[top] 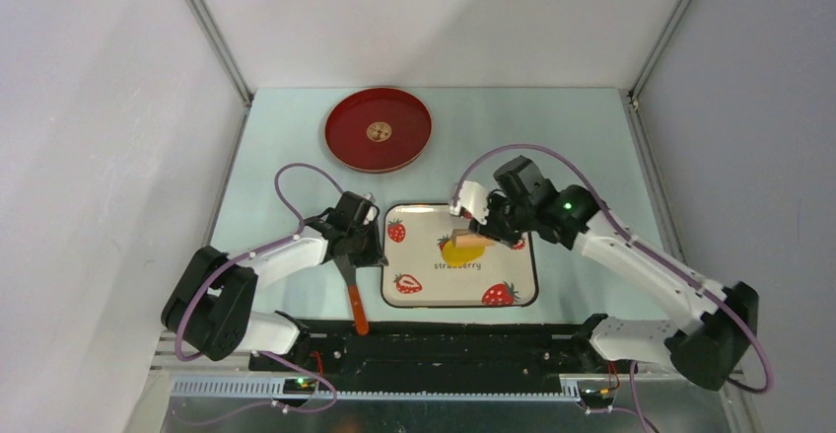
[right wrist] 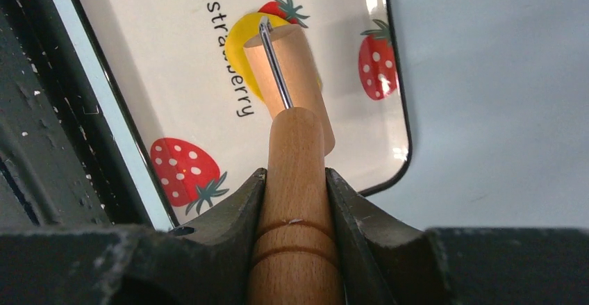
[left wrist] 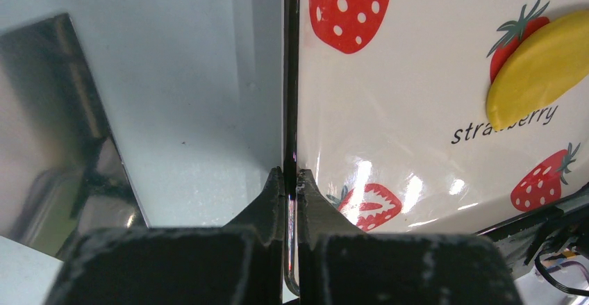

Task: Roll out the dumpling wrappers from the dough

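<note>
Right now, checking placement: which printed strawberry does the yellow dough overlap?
The strawberry just above the printed word; the dough covers part of it, the others lie clear.

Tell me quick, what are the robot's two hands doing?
Left gripper: shut, pinching the tray by its rim.
Right gripper: shut on the wooden roller, by its handle.

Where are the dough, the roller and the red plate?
dough (left wrist: pixel 538 69): left wrist view, middle of the yellow patch.
roller (right wrist: pixel 295 152): right wrist view, upper part of the wooden handle.
red plate (top: pixel 350 142): top view, bare red floor left of centre.
</note>
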`<action>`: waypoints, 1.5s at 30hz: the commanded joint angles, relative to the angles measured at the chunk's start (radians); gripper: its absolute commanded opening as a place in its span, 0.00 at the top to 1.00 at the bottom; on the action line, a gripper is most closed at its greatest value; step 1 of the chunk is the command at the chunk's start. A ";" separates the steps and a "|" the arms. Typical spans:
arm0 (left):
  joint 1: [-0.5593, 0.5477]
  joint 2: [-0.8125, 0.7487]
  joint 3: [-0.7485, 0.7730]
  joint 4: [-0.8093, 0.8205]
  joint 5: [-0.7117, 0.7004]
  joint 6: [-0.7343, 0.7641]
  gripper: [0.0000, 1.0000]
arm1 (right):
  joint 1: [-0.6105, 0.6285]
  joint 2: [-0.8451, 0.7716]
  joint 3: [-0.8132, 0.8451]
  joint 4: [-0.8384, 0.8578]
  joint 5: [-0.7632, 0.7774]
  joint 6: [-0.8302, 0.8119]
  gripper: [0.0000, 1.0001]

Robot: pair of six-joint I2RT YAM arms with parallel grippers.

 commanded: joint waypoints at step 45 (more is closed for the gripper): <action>0.021 0.035 -0.041 -0.101 -0.134 0.060 1.00 | 0.061 0.513 0.078 0.071 -0.025 -0.033 1.00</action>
